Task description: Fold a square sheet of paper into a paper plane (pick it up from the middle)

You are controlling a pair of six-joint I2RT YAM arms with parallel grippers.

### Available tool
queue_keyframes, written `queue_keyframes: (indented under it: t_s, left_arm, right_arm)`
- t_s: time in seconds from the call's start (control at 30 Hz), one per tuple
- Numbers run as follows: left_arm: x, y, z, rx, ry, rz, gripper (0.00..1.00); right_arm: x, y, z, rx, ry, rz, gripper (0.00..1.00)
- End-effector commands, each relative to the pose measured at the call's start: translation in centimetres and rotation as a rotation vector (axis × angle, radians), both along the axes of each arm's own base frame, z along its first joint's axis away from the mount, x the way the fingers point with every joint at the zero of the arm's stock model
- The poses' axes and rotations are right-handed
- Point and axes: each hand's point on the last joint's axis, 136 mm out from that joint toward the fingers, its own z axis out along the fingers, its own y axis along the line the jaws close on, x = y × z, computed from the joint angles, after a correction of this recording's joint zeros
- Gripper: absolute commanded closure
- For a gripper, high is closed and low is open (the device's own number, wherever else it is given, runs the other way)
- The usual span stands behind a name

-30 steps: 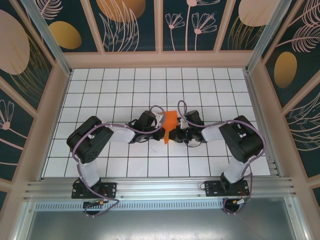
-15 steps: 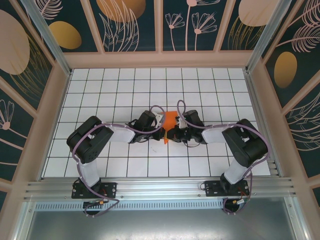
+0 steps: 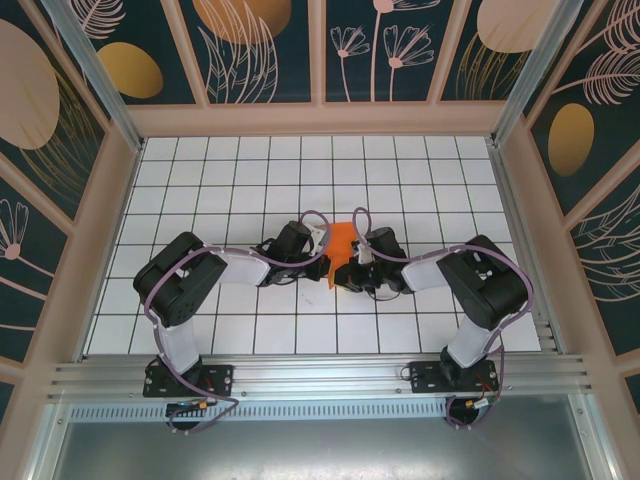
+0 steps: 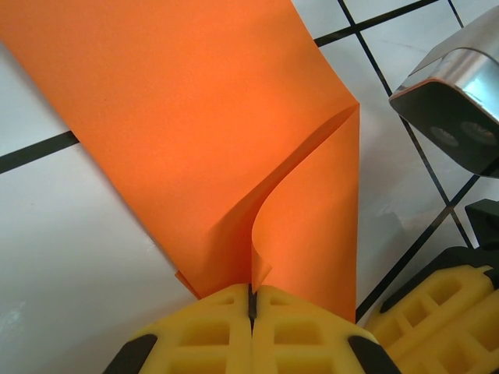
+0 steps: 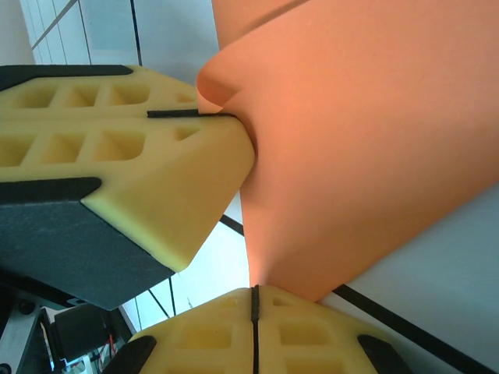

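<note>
- the white gridded surface point(image 3: 250, 180) lies inside the patterned walls, and both arms reach in to meet near its middle.
- the left arm point(image 3: 185, 285) and right arm point(image 3: 480, 285) bend inward, with their wrists close together over the middle tiles.
- the square sheet of paper point(image 3: 341, 246) lies mostly flat on the surface between the two wrists, with only a flap curling up. it is bent into a loose fold and is no plane yet.
- the left claw point(image 4: 251, 302) is pinched tight on the sheet's lower edge, and the two layers meet right at its closed tips.
- the right claw point(image 5: 255, 300) is likewise clamped on the paper just beside the left one, and the paper curves between them.
- we judge the step in hand to be drawing the fold together. to do it well we hold both pinches firm, bring the edges into line before pressing, and move the two wrists as one so the thin sheet neither tears nor slips.
- the crease point(image 4: 312, 148) is rounded, not sharp. we would press it flat against the surface only once the corners match.
</note>
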Motion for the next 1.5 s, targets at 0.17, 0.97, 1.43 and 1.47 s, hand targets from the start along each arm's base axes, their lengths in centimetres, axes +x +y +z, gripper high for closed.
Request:
queue_keyframes:
  t_s: [0.17, 0.97, 1.43, 1.47]
  left_arm:
    - [-2.2, 2.4, -4.2, 0.115, 0.121, 0.015, 1.0]
    - [-2.2, 2.4, -4.1, 0.111, 0.124, 0.014, 1.0]
    - [-2.2, 2.2, -4.0, 0.107, 0.122, 0.013, 1.0]
    - [-2.1, 2.3, -4.0, 0.106, 0.121, 0.013, 1.0]
  right_arm:
    - [-0.6, 0.8, 2.5, 0.048, -0.038, 0.022, 0.9]
    - [-0.3, 0.8, 2.2, -0.051, -0.023, -0.027, 0.9]
    - [-1.0, 0.7, -2.2, -0.172, 0.069, -0.05, 0.92]
    - [-1.2, 0.4, -2.7, -0.18, 0.081, -0.052, 0.92]
